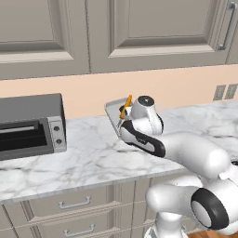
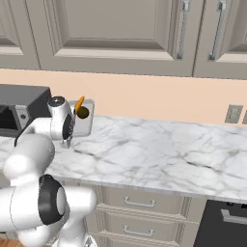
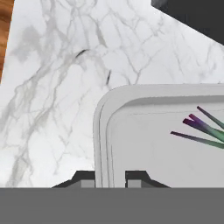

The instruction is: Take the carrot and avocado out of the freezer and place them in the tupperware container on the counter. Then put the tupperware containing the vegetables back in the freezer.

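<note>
My gripper (image 3: 111,178) is shut on the low wall of the pale tupperware container (image 3: 157,144), with one fingertip on each side of its rim. The container (image 1: 113,110) sits tilted over the marble counter (image 1: 83,158) near the back wall, with its far edge raised. In it lie the orange carrot (image 1: 126,106) and the dark avocado (image 2: 83,112). The carrot (image 2: 78,104) sticks up past the container (image 2: 87,123). Its green-purple leaves (image 3: 202,127) show in the hand view. The gripper (image 1: 120,124) points down at the container's near edge. The freezer is out of view.
A grey toaster oven (image 1: 30,128) stands on the counter left of the container. Grey-beige wall cabinets (image 1: 139,32) hang above. Wall sockets (image 1: 225,92) sit at the right. Drawers (image 2: 140,205) run below the counter, and a dark oven (image 2: 226,222) is at the lower right.
</note>
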